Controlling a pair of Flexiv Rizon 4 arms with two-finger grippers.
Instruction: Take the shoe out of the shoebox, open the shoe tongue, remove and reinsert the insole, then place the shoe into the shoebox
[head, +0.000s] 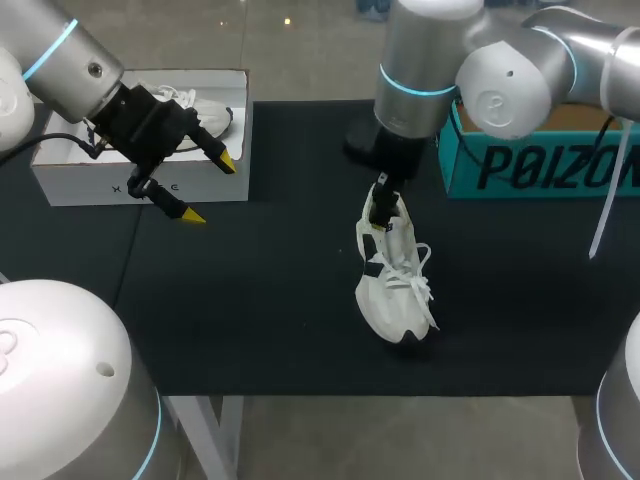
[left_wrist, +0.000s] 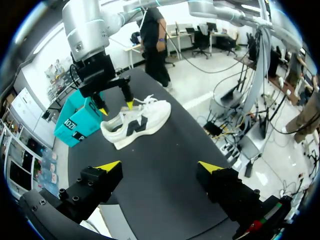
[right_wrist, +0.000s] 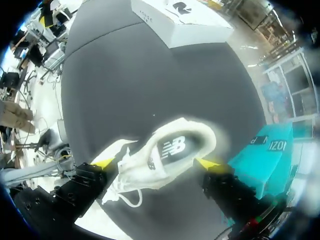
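Right gripper: fingers spread wide, straddling white shoe, not clamping. Shoe upright, middle of black mat. Left gripper: fingers apart, beside white shoebox, far left.

Silver arms, cyan rings, black yellow-tipped claws

Bright, even overhead light.
Our right wrist view shows the white shoe glaring and blurred; its shadow on the dark table is small and soft.
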